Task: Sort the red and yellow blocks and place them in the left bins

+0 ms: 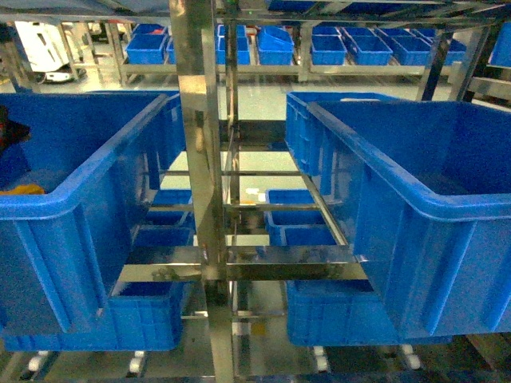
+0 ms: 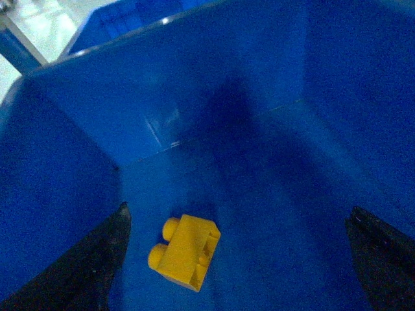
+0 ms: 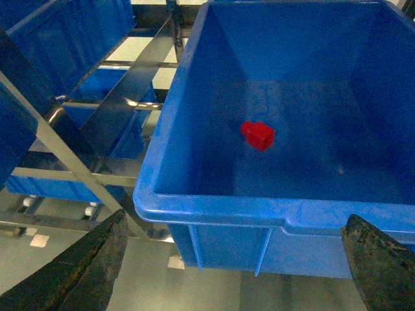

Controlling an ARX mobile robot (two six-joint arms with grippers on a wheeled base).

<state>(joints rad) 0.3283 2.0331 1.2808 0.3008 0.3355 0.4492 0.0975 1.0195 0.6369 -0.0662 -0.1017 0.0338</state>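
A shiny steel rack (image 1: 209,199) is standing on pale floor (image 1: 263,96), with small blue trays (image 1: 343,48) lining far shelves.

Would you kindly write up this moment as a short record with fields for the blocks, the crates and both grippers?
yellow block: small yellow plastic toy brick with two round studs, lying on its side on the floor of a crate
yellow block's crate: deep blue plastic crate, seen from inside
red block: small red plastic toy brick on the floor of another blue crate
left gripper: open, inside the crate above the yellow block
right gripper: open, outside the crate's near rim
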